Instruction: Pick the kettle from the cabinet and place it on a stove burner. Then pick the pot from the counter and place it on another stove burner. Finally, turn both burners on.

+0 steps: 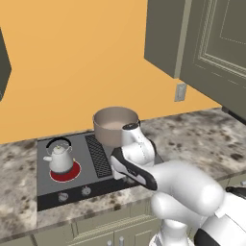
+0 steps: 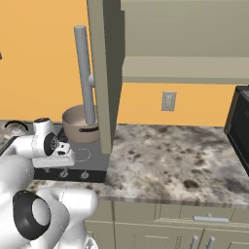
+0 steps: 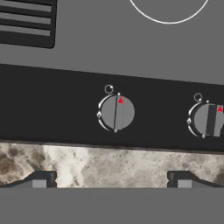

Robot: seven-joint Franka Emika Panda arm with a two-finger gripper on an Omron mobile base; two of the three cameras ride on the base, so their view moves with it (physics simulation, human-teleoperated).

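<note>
The silver kettle (image 1: pixel 60 157) with its black hoop handle stands on a red-glowing stove burner (image 1: pixel 72 175) at the cooktop's left. At the back right of the cooktop sits the tan pot (image 1: pixel 114 125), also seen from the other side (image 2: pixel 76 124). My gripper (image 3: pixel 111 180) hangs open over the stove's front edge, nothing between its fingertips (image 3: pixel 39 179). Just beyond them is a grey knob (image 3: pixel 117 112), with a second knob (image 3: pixel 210 119) to its right. The open cabinet (image 2: pixel 180 70) has a bare shelf.
A vent grille (image 3: pixel 26 22) and a white burner ring (image 3: pixel 168 13) lie beyond the knobs. The open cabinet door's grey bar handle hangs in front of the pot. The granite counter (image 2: pixel 170 155) runs right, with a dark appliance (image 2: pixel 239 126) at its end. Panelled wall cabinets (image 1: pixel 211 43) hang above.
</note>
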